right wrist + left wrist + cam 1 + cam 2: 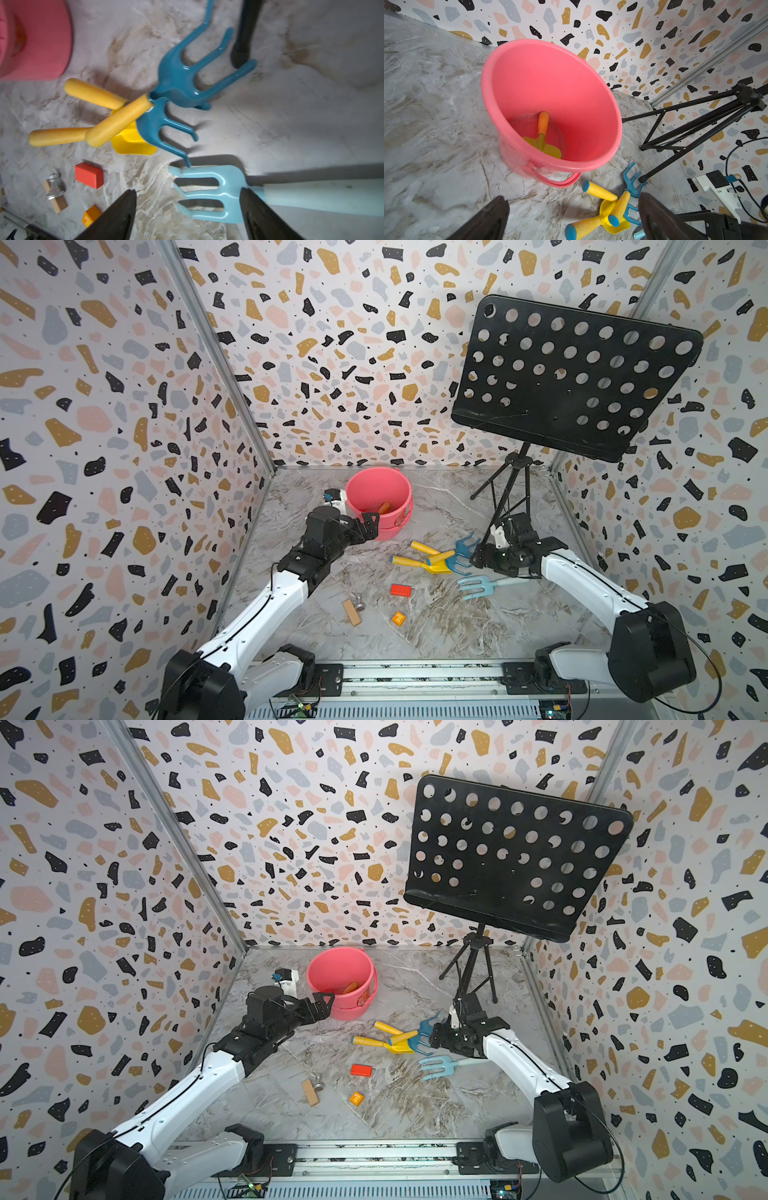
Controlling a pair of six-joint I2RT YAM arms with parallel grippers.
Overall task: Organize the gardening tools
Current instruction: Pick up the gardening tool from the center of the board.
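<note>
While the right gripper [187, 191] hangs over the light-blue fork [209, 194] with its jaws spread and nothing between them clamped, treat the pickup of that fork as your step in hand. The fork lies flat on the table [436, 635], well to your right of the pink bucket [550, 83] and nearer the arm bases than it is, the farthest of the loose tools from the bucket.

I judge the best hold to be across the narrow neck where the tines meet the pale handle. Come straight down and close squarely, so the fork does not swivel out. One tine tip of the nearer dark-blue rake [153, 122] seems to touch the fork's head, so lift straight up before you swing toward the bucket; a sideways drag would likely pull the pile along.

That pile sits between the fork and the bucket: the two rakes, the other rake [176, 83] being the larger, cross handles over the yellow scoop [133, 143].

The trowel [543, 143] is already in the bucket, blade down on the bottom. The left gripper [371, 526] is spread wide and empty, right at the bucket's near rim. You should draw it back first, or the incoming fork may strike it.

Leave the red block [400, 590] and its small neighbours alone.
</note>
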